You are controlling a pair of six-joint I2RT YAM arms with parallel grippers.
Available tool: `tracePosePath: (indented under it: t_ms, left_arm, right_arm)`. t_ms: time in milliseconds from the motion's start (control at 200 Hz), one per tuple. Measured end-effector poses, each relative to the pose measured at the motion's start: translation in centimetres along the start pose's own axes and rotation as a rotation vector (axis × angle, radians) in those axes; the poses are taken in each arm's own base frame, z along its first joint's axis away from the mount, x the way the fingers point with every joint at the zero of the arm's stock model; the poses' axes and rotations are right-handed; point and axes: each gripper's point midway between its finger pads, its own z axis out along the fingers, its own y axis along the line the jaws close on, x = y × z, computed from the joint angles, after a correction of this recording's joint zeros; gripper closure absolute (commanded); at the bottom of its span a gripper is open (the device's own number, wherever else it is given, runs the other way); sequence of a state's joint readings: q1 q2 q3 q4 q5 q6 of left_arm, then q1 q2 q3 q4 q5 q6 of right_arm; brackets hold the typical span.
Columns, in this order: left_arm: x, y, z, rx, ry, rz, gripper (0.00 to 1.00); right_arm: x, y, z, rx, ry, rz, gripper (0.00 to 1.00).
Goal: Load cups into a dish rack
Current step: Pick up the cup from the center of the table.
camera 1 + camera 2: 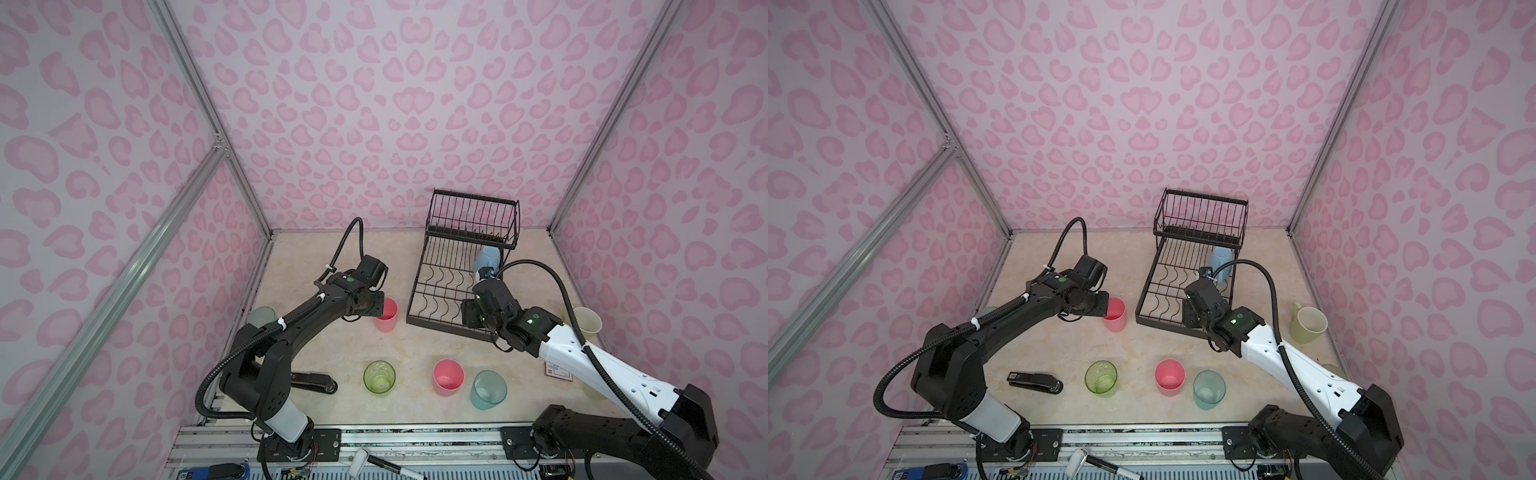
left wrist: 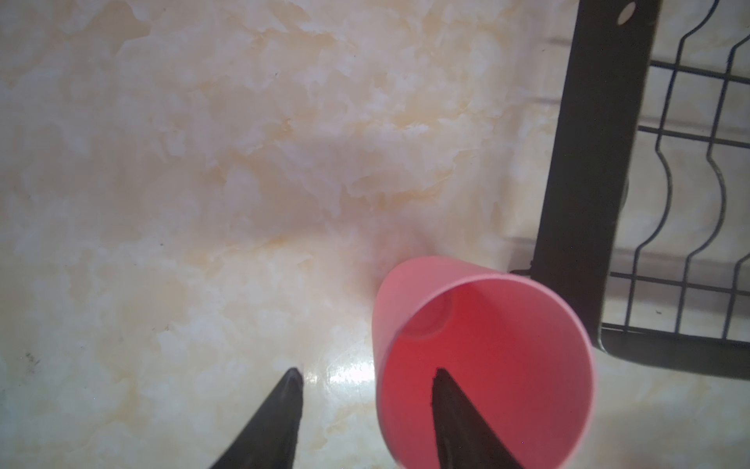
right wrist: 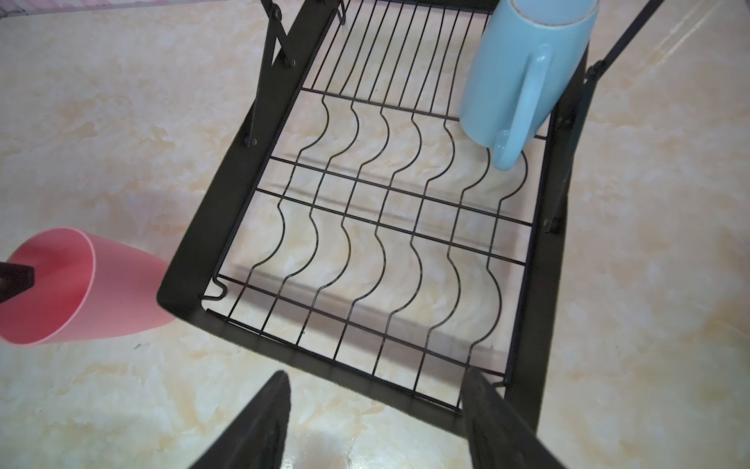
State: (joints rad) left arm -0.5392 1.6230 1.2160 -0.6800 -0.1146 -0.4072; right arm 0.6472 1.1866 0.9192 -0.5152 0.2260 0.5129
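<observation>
Left gripper (image 2: 365,373) straddles rim of opaque pink plastic tumbler (image 2: 487,345): one finger inside, one outside, clear gap to wall, no squeeze. Tumbler upright on marble-look tabletop (image 2: 203,162), just beside front corner of black wire dish rack (image 3: 227,195). Right gripper (image 3: 375,373) spread wide, empty, over rack's front rail. Light blue handled mug (image 3: 507,73) tilted on rack's lower grid, far right side. Loose on near tabletop: translucent green tumbler (image 1: 379,376), second pink tumbler (image 1: 448,376), teal tumbler (image 1: 488,388), black stapler (image 1: 1036,382).
</observation>
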Motion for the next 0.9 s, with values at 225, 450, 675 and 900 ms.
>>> tracePosePath:
  t_ms: [225, 450, 675, 900]
  left_arm:
    - [0.8, -0.3, 1.6, -0.015, 0.041, 0.011, 0.69]
    - [0.9, -0.3, 2.3, -0.027, 0.053, 0.008, 0.92]
    - [-1.0, -0.5, 1.1, -0.033, 0.005, 0.002, 0.97]
    - [-2.9, -0.1, -1.5, 0.005, -0.051, -0.039, 0.97]
  right_arm:
    - [0.4, 0.6, 0.3, -0.042, 0.009, 0.007, 0.33]
    - [0.5, 0.9, 0.2, -0.062, 0.004, 0.014, 0.33]
    - [0.3, 0.9, -0.3, -0.084, -0.016, 0.020, 0.33]
    - [0.5, 1.6, -0.2, -0.128, -0.022, 0.027, 0.33]
